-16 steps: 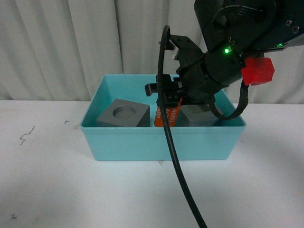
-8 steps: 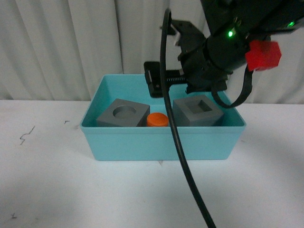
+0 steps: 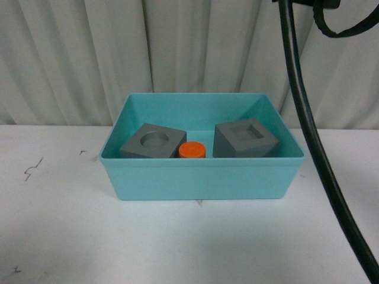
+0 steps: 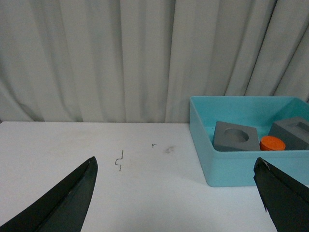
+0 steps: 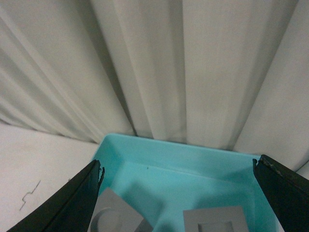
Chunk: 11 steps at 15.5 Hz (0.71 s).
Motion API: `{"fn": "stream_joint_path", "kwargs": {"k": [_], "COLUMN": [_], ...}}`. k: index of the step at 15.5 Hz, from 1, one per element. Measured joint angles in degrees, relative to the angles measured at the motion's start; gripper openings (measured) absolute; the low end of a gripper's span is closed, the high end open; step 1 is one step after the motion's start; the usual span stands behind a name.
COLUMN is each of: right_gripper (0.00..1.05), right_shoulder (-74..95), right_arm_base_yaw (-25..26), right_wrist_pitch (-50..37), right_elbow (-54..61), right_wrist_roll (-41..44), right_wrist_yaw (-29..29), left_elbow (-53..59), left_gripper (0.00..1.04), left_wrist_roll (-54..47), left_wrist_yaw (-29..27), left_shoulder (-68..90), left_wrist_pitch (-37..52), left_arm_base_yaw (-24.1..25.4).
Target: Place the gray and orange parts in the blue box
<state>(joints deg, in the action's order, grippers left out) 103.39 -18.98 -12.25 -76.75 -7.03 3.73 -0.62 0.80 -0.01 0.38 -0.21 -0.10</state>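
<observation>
The blue box [image 3: 201,177] stands on the white table against the curtain. Inside it lie the gray cube with a round recess [image 3: 154,142], the orange cylinder [image 3: 193,150] standing on end between the cubes, and the gray cube with a square recess [image 3: 245,138]. In the left wrist view my left gripper [image 4: 176,193] is open and empty over the table, left of the box [image 4: 231,166]; both cubes and the cylinder [image 4: 272,143] show inside. My right gripper [image 5: 177,195] is open and empty, high above the box [image 5: 159,159]. Neither gripper itself shows in the front view.
A black cable [image 3: 314,148] of the right arm hangs across the right side of the front view. The white table [image 3: 59,225] has small dark marks [image 3: 32,168] at its left. A pleated white curtain [image 3: 118,53] closes the back.
My right gripper has let go of the orange cylinder, which now stands in the box, and has risen up and out of the front view.
</observation>
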Motion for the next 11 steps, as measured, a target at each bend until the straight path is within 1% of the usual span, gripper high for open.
{"fn": "stream_joint_path", "kwargs": {"k": [1,2,3,5,6,10,11], "right_gripper": [0.94,0.81,0.74,0.55,0.42,0.02,0.02], "right_shoulder": [-1.11,-3.82,-6.05,-12.00,-16.24,-25.86,-27.76], "right_arm_base_yaw": [-0.17,0.35,0.87,4.09,6.16,9.25,10.19], "right_wrist_pitch": [-8.74,-18.60,-22.62,-30.34,-33.48,-37.92,-38.60], "right_elbow": [2.84,10.34,15.54,26.58,32.83,49.94,52.54], "right_wrist_roll": [0.61,3.34,4.39,5.68,6.05,6.93,6.88], "right_wrist_yaw": [-5.60,-14.82,-17.97,-18.47,-17.77,-13.03,-12.44], "left_elbow": [0.00,0.00,0.00,0.00,0.00,0.00,0.00], "left_gripper": [0.98,0.98,0.98,0.98,0.98,0.98,0.98], "left_wrist_roll": [0.00,0.00,0.00,0.00,0.00,0.00,0.00], "left_wrist_yaw": [0.00,0.00,-0.04,0.00,0.00,0.00,0.00], "left_shoulder": [0.00,0.00,0.00,0.00,0.00,0.00,0.00], "left_wrist_pitch": [0.00,0.00,0.00,0.00,0.02,0.00,0.00], "left_arm_base_yaw": [0.00,0.00,0.00,0.00,0.00,0.00,0.00]}}
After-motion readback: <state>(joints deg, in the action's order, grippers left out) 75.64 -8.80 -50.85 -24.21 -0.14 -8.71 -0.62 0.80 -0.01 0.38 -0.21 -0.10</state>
